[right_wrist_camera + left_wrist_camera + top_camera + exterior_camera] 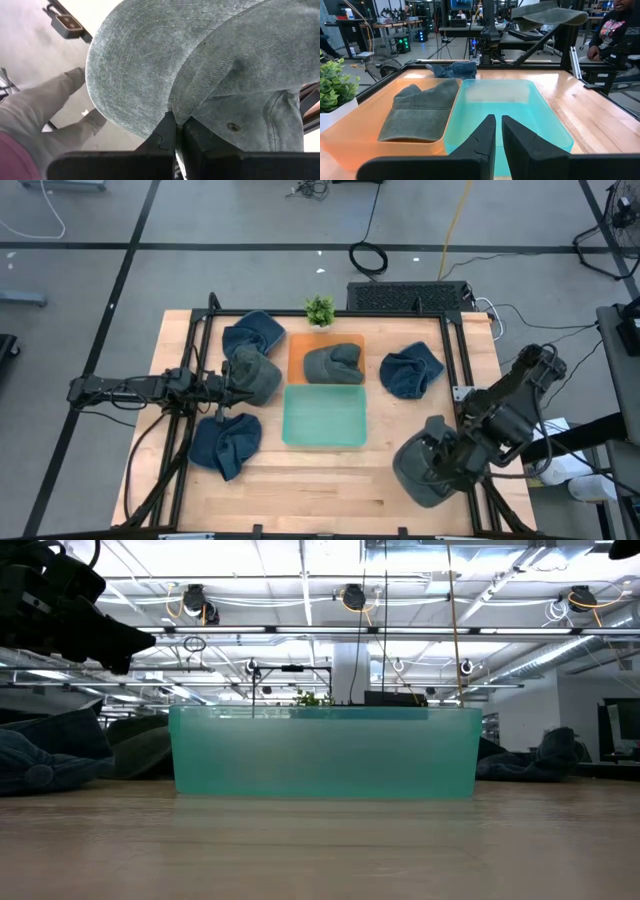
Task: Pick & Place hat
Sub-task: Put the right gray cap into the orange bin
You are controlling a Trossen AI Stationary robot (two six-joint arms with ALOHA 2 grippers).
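My right gripper [177, 131] is shut on a grey-green hat [422, 468], held above the table's near right corner. The left wrist view shows that hat [547, 14] raised well above the table. Another grey-green hat [333, 363] lies in the orange tray [296, 348], next to the teal tray [325, 418]. A third grey-green hat [258, 376] rests on the table just ahead of my left gripper [232, 382], whose fingers [482, 140] are shut on nothing. My right gripper pinches the hat between its two fingers at the seam where the brim meets the crown [176, 109]. The brim [135, 70] spreads to one side of the fingers and the crown [260, 75] to the other. The hat is lifted clear of the table.
Three blue hats lie on the table: far left [256, 330], near left [226, 443] and right of the orange tray [411, 370]. A small potted plant [319, 310] stands at the far edge. A person [619, 22] stands beyond the table's near edge, their leg [45, 112] below the held hat.
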